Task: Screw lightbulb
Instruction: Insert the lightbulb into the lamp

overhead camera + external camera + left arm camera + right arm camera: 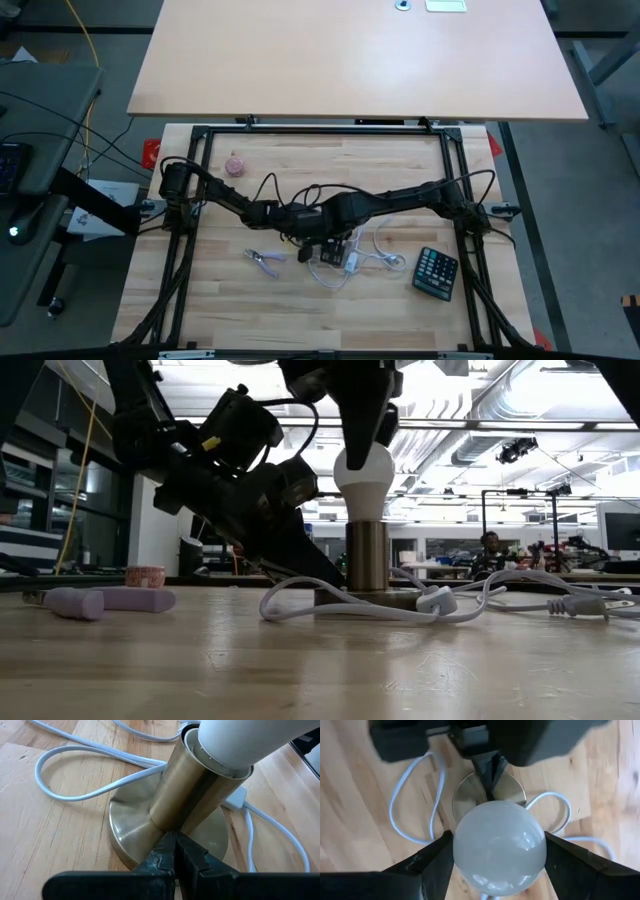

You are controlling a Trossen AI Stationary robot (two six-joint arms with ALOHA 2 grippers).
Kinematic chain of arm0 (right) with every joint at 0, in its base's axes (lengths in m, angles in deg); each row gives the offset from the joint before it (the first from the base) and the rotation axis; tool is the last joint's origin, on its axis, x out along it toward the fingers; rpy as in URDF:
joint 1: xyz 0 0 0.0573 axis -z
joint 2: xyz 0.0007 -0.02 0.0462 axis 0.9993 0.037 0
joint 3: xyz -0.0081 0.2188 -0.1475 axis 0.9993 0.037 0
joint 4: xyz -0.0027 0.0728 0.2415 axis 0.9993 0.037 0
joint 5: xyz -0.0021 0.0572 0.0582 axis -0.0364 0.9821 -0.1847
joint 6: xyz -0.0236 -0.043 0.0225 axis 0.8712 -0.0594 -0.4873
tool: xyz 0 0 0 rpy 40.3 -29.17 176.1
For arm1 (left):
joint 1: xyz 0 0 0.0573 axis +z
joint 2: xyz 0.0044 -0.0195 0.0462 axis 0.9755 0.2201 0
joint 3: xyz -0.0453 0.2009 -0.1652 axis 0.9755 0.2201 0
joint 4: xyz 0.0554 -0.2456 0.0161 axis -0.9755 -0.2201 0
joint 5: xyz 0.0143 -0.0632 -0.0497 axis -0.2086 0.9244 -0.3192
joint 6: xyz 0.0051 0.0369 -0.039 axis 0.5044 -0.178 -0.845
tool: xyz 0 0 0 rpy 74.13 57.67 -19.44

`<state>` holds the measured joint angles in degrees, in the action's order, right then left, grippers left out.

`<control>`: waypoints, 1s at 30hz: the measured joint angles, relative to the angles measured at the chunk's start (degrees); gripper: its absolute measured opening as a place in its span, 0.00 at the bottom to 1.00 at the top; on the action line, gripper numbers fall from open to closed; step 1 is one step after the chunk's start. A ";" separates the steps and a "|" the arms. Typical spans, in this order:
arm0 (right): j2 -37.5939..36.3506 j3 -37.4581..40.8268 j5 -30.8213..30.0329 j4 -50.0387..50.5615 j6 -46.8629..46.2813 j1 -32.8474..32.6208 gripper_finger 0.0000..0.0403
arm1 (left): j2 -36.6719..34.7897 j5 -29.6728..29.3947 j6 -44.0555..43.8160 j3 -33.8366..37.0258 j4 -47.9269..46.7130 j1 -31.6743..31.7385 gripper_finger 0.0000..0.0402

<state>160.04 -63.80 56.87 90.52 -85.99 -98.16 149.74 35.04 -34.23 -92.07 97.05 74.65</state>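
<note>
While both arms meet at mid-worktop in the high view, the left gripper and right gripper crowd one spot, with pliers and a calculator lying to either side and a pink roll of tape farther back. Seen from the low view, the lightbulb stands upright in a brass socket, white cord looped around its base. At the left wrist, the jaws sit together, tips touching the socket's foot. At the right wrist, the jaws are clamped on the lightbulb's globe from both sides.
</note>
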 joint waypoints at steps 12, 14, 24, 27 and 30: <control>0.02 0.00 0.82 0.36 -32.72 0.04 0.66 | 0.02 -0.04 -2.93 0.04 0.03 0.00 0.00; 0.02 0.00 1.34 0.41 -41.09 0.04 0.66 | 0.02 -0.04 -2.95 0.04 0.04 0.00 0.00; 0.02 0.00 3.20 -1.43 -68.53 0.02 0.67 | 0.02 -0.05 -3.04 0.07 0.05 -0.02 0.00; 0.02 0.00 3.89 -2.70 -74.34 0.00 0.67 | 0.02 -0.58 -3.08 0.07 0.04 -0.02 0.00; 0.02 0.00 3.98 -3.66 -78.26 0.00 0.67 | 0.02 -1.30 -3.90 0.08 0.10 0.02 0.00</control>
<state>160.06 -63.80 60.86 86.86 -164.25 -98.16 149.77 33.75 -38.13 -91.99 97.14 74.67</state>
